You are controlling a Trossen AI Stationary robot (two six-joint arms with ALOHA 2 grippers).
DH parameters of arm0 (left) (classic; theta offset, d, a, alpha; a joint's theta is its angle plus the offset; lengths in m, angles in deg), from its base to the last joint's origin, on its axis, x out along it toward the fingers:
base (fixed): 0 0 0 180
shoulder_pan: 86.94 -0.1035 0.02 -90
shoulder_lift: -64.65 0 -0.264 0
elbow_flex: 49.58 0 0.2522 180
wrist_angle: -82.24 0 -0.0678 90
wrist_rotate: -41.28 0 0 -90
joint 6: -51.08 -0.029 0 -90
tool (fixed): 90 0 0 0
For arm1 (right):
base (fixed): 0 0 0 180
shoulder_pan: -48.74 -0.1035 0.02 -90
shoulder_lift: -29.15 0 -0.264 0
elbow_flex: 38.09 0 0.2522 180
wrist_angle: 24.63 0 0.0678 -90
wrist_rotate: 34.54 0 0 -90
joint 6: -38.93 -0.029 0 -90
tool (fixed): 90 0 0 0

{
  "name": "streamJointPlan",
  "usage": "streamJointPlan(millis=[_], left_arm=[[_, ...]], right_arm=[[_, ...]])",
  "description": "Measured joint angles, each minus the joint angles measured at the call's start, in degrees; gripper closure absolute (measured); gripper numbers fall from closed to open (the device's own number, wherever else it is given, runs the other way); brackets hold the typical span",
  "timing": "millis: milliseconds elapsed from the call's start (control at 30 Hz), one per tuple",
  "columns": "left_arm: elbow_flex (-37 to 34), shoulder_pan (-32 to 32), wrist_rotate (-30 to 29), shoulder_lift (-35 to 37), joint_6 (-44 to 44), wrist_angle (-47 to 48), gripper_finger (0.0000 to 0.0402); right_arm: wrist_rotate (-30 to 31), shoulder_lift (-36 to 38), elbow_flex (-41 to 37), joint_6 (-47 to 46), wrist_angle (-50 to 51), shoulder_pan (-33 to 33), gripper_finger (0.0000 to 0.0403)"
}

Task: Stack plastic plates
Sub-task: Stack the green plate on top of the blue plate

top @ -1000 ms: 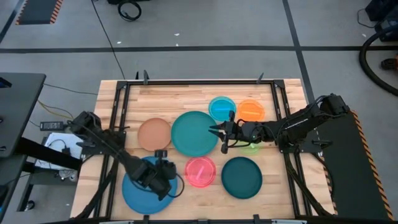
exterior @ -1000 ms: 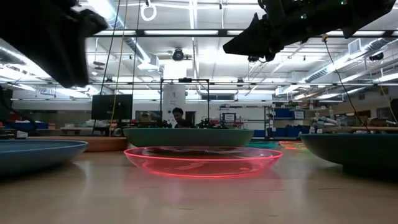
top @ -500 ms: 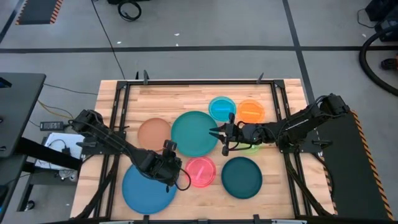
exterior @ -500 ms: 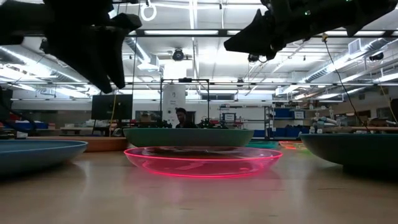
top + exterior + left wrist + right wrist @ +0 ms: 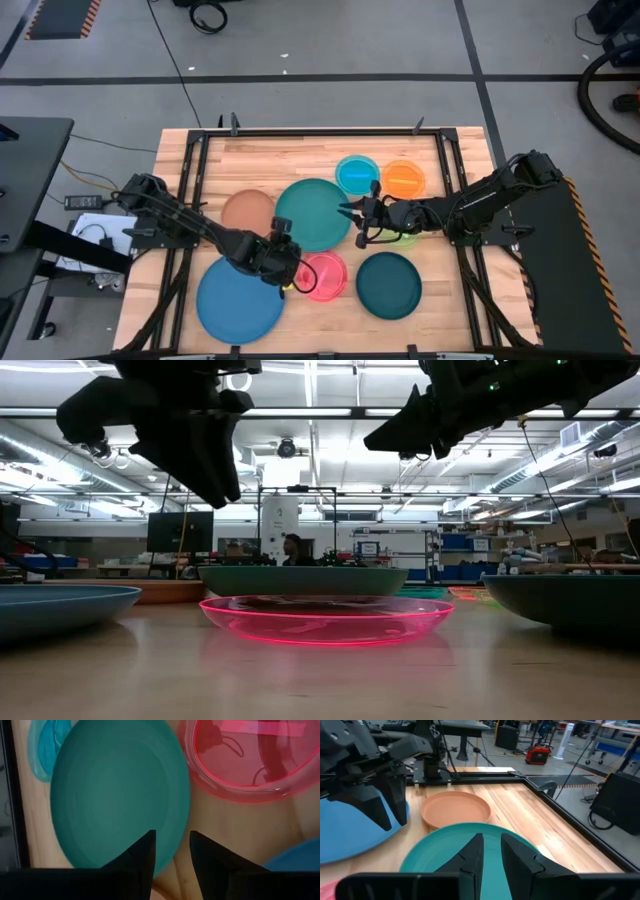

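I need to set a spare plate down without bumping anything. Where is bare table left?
Bare wood runs along the far edge of the table, beyond the tan plate and large teal plate. The middle is crowded: the left gripper hangs by the pink plate, the right gripper at the teal plate's rim.

Two dark robot arms reaching in over the table from opposite sides.
Left gripper [image 5: 290,268] is hovering near the front-centre, fingers [image 5: 140,855] sitting close w/ a narrow gap. Right gripper [image 5: 352,218] is hanging mid-table, arm stretched inward, fingers [image 5: 472,852] likewise nearly together.
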Motion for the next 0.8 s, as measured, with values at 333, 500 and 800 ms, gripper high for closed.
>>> streamJointPlan(millis=[333,500,800], left_arm=[[0.0,-2.6,1.5,0.0,-9.3,-1.7,0.0273],[-1.0,-5.1,9.4,0.0,-11.5,-2.7,0.0273],[-8.9,-8.4,13.7,-0.1,-13.5,-10.2,0.0274]], right_arm=[[1.2,0.0,0.0,0.2,0.6,0.0,0.0326],[1.2,0.0,0.0,0.2,0.6,0.0,0.0326],[1.1,0.0,0.0,0.0,1.2,0.0,0.0326]])
